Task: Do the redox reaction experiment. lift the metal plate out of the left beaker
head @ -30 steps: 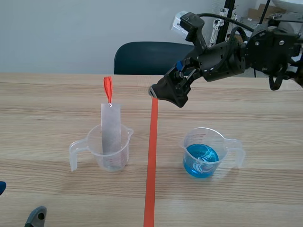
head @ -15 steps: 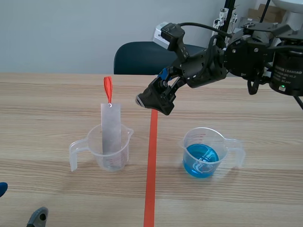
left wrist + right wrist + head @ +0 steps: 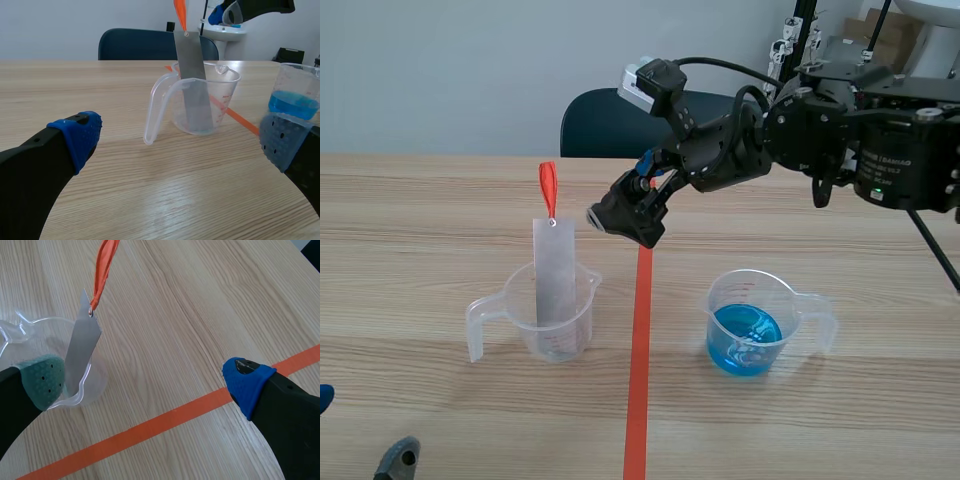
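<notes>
1. Step now: get the R gripper [image 3: 620,215] onto the top of the metal plate [image 3: 554,275] & grab it. Not grabbed yet.
2. R gripper is wide open w/ nothing in it. It hangs up high, apart from the plate. The plate is ahead & lower, just beside the green-pad finger [image 3: 42,380].
3. To do it well: slide over till the plate's top end sits between both pads, flat sides facing them. Squeeze, then go straight up so the plate doesn't drag the left beaker [image 3: 582,315] over.
4. Could pinch the orange loop [image 3: 549,188] instead, but it looks thin & floppy, so the plate may swing.
5. L gripper [image 3: 180,140] is wide open too, holds nothing, low by the table. Beaker & plate stand ahead of it, apart.
6. The plate: long, thin, flat, dull grey strip. It stands nearly upright in the beaker & the top part sticks out. The orange loop hooks thru a small hole at its top.
7. Beaker is clear plastic w/ handle & spout. Prob light, tips easy.
</notes>
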Motion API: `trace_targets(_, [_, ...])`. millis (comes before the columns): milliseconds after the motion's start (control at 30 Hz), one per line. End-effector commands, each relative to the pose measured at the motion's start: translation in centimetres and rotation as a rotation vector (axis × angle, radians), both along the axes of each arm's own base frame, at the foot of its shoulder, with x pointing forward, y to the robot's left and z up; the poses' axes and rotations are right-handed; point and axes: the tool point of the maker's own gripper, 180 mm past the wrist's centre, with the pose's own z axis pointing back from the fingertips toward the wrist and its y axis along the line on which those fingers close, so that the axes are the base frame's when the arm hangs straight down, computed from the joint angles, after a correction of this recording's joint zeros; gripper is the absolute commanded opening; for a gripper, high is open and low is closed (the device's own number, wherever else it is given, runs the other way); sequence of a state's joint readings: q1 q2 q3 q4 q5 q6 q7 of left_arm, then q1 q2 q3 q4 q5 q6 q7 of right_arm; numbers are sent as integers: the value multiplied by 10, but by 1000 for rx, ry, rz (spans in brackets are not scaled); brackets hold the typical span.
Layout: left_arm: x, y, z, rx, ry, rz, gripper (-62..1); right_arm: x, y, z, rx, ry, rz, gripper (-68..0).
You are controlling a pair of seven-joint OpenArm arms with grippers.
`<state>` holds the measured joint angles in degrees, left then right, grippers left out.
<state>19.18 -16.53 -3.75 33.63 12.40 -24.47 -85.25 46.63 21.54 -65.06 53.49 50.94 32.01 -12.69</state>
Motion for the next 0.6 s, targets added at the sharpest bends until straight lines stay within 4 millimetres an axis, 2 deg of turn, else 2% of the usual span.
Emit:
trace_targets(0, [4, 3, 8, -1, -34, -4, 14, 12, 4, 15, 31, -32, -10, 4])
trace_targets(167, [4, 3, 8, -1, -33, -4, 14, 12, 10, 8, 34, -20, -6, 4])
trace_targets(567, [4, 3, 8, -1, -33, -4, 14, -1, 44, 17, 83, -16, 64, 4])
